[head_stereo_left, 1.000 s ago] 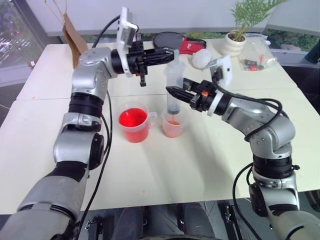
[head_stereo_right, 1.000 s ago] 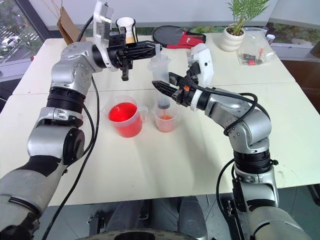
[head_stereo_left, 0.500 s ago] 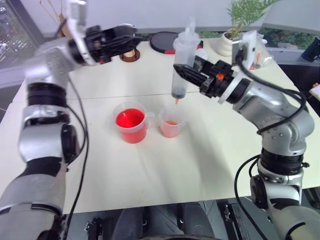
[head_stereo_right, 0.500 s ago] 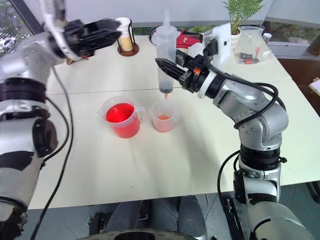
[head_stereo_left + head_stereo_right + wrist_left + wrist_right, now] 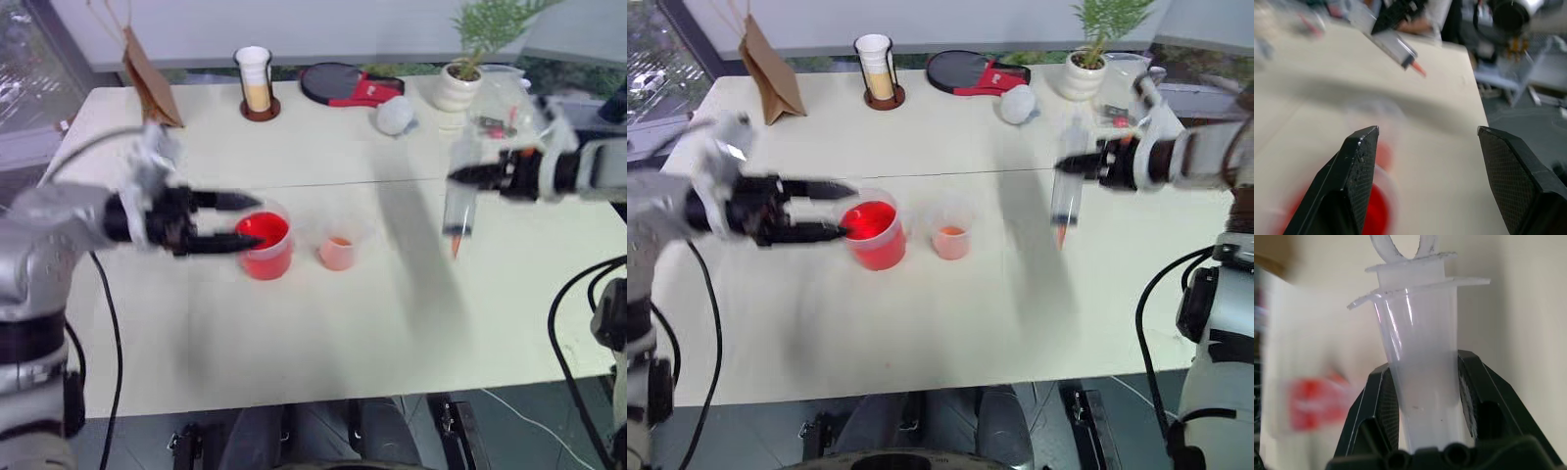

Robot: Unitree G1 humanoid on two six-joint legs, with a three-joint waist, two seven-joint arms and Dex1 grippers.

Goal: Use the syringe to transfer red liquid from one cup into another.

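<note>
Over the tabletop (image 5: pixel 323 323), right of the smaller cup (image 5: pixel 337 252), the syringe (image 5: pixel 458 208) is clamped upright by the right end effector (image 5: pixel 468 176); the left end effector (image 5: pixel 240 221) is spread beside the red cup (image 5: pixel 265 244). Tip-down carriage is advised against drips.

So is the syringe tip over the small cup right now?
No, the syringe hangs over bare table, well right of the small cup.

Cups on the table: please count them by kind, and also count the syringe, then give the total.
Larger red-filled cup: 1
Smaller clear cup with a little orange-pink liquid: 1
Tall white cup in a dark stand: 1
Syringe, held in the right gripper: 1
Total: 4
</note>
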